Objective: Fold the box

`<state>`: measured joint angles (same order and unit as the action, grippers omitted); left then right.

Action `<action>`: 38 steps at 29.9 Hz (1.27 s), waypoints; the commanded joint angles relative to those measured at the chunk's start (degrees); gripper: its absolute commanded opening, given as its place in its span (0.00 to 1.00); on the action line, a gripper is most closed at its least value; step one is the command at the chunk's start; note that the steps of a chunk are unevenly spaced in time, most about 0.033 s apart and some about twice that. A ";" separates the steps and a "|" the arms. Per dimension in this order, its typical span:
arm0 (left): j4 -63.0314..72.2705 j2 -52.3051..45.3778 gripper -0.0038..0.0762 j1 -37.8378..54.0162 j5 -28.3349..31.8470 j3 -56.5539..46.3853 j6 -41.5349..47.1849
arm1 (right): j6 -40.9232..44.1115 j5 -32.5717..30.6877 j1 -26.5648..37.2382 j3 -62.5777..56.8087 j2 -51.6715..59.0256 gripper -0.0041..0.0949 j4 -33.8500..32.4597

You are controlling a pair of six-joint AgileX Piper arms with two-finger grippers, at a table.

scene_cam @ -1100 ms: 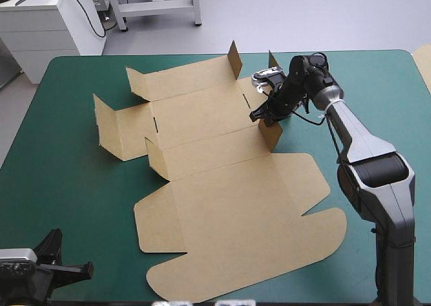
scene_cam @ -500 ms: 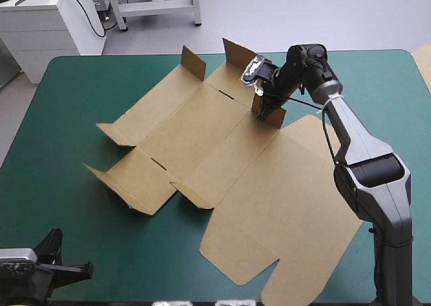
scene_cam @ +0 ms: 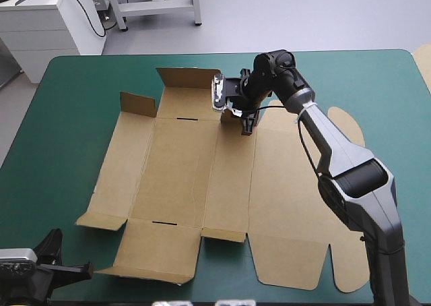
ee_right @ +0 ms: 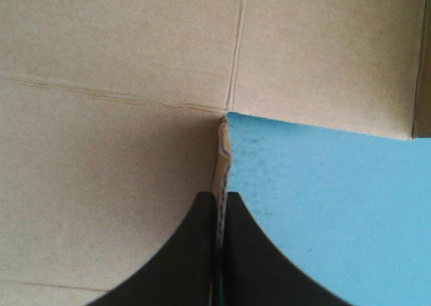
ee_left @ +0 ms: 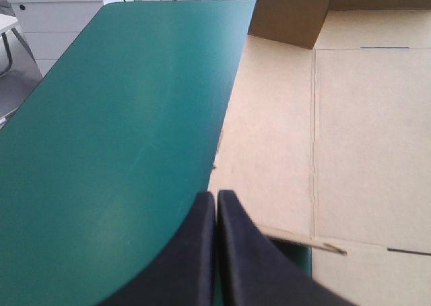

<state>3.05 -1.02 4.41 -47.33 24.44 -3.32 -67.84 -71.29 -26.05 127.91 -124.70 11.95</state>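
The brown box [scene_cam: 182, 171] lies as a cut sheet, mostly flat, across the middle of the teal-green table. Two short flaps [scene_cam: 138, 104] stand raised at its far left. At the sheet's far edge my right gripper [scene_cam: 246, 125] is shut on a small upright flap. In the right wrist view that flap's thin edge [ee_right: 220, 158] runs up from between the black fingers [ee_right: 195, 252], with the box panels [ee_right: 121, 83] ahead of it. My left gripper [scene_cam: 77, 271] rests at the near left corner, shut and empty. In its own view the fingers [ee_left: 217, 208] meet just short of the box's near-left edge [ee_left: 283, 137].
Bare teal-green cover [scene_cam: 67, 137] stretches left of the box, and more shows at the far right [scene_cam: 377, 83]. The lid's rounded tabs [scene_cam: 350, 279] reach close to the table's near edge. A strip of pale board [scene_cam: 424, 63] shows past the right edge.
My right gripper has swung left along the far side, keeping hold of the flap. The whole sheet has turned with it, and the lid now lies at the near right. The left arm stayed still.
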 commanded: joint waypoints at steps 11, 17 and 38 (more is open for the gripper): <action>0.57 -0.31 0.04 0.16 4.52 1.35 0.29 | -2.37 -0.03 -1.58 2.00 5.03 0.02 8.37; 0.57 -0.31 0.04 0.16 4.52 1.35 0.03 | 3.95 -0.03 -1.68 2.00 4.70 0.06 7.68; 0.30 -0.31 0.04 0.16 7.65 1.11 0.09 | 38.71 0.00 -0.78 3.27 8.51 0.21 -2.38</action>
<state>2.95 -1.02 4.41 -46.05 24.44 -3.37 -36.58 -71.35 -27.53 128.98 -121.57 8.50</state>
